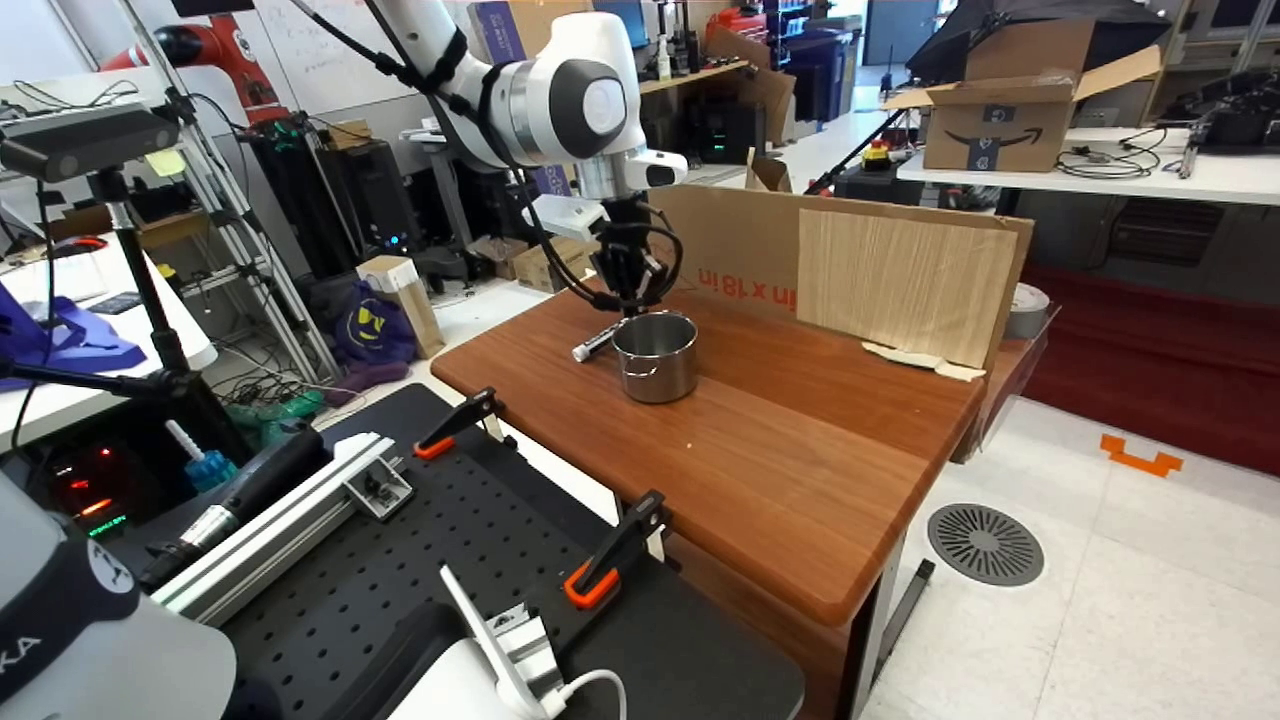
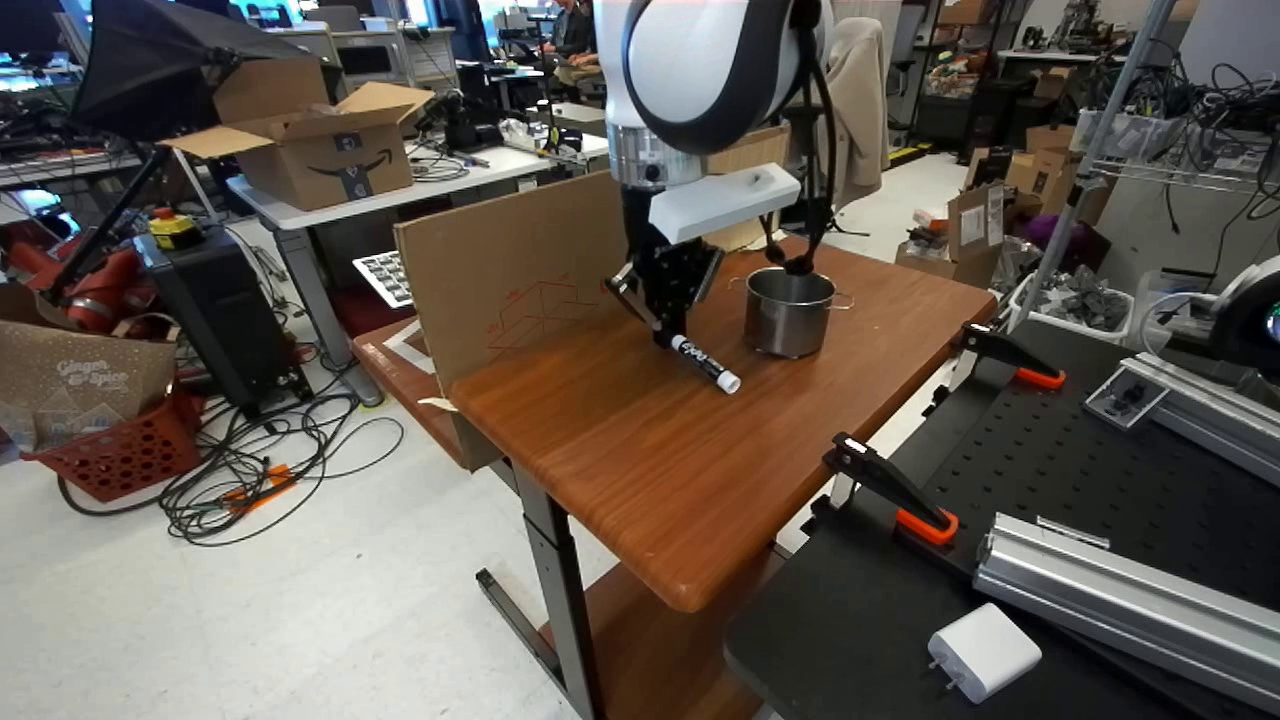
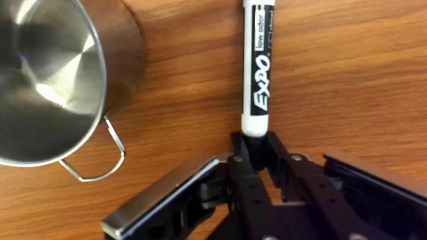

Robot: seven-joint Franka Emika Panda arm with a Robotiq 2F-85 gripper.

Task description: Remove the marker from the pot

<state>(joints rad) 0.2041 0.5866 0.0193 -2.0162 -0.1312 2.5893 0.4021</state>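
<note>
Nearest the wrist camera, the Robotiq gripper (image 3: 255, 141) is clasping an Expo dry-erase marker (image 3: 257, 70) between its jaws, pinching only the dark end, likely the cap, so that the labelled barrel is jutting out ahead. Such an end hold is probably suiting a lift out of a deep vessel, though it may be letting the barrel tip. Outside the stainless-steel pot (image 2: 785, 325) and near it, wood showing between, the marker is slanting low over the wooden worktop (image 1: 780, 460); whether its free end is touching the surface, I cannot tell. Upright, its mouth facing up, the pot is presumably offering access only from above. Behind, a cardboard sheet (image 2: 530, 265) is standing on edge, perhaps serving as a screen. Overhead, the Franka Panda arm (image 1: 525, 105) is arching across and pointing the gripper almost straight down. Removal is looking complete; setting the marker down and letting go is probably what is remaining.
</note>
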